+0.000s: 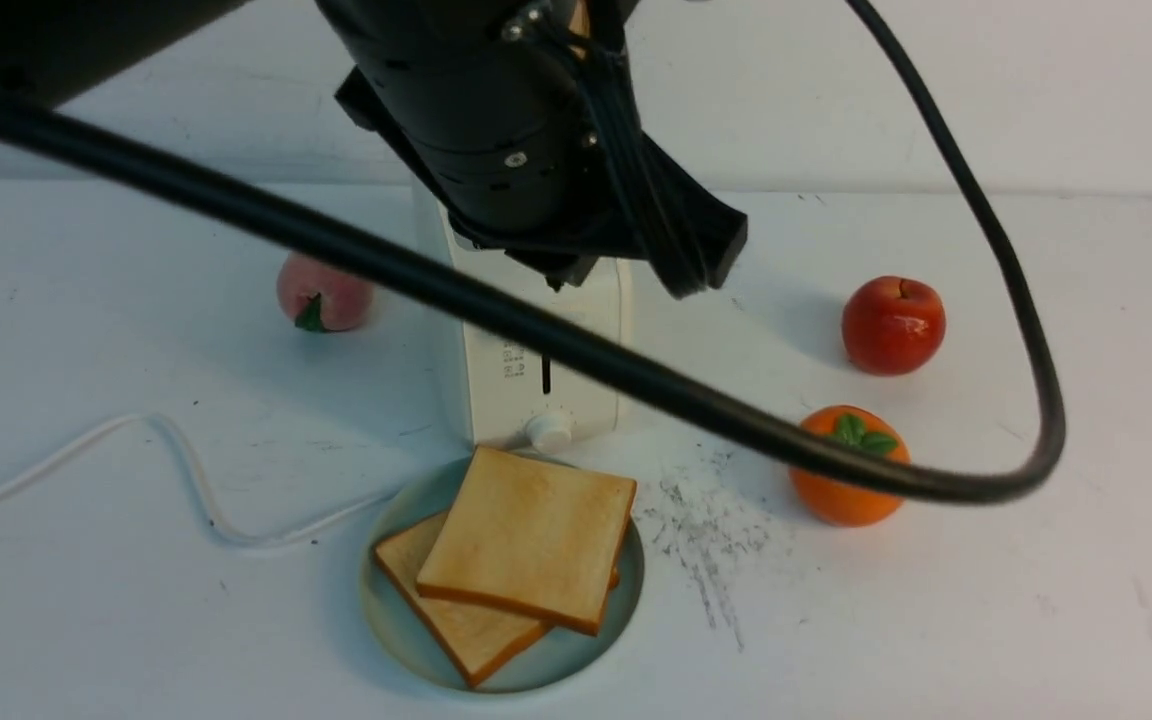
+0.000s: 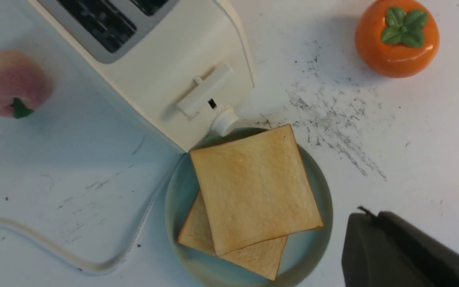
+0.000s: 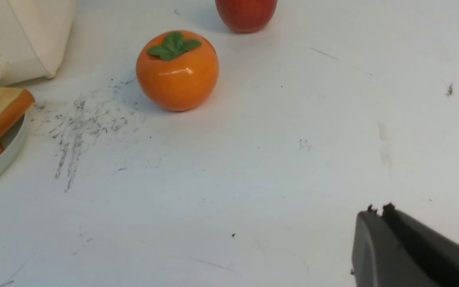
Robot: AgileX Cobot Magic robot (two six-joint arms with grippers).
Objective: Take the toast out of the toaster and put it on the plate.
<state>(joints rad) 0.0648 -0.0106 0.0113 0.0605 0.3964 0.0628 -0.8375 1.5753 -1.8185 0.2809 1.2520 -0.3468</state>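
While stacked on plate, toast far below seemingly closed left claw

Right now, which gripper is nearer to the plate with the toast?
Left. The left gripper hangs closed high above the table. The right gripper is farther off, over bare table beyond the orange fruit.

The arm hides the toaster top; the lower toast lies half covered.
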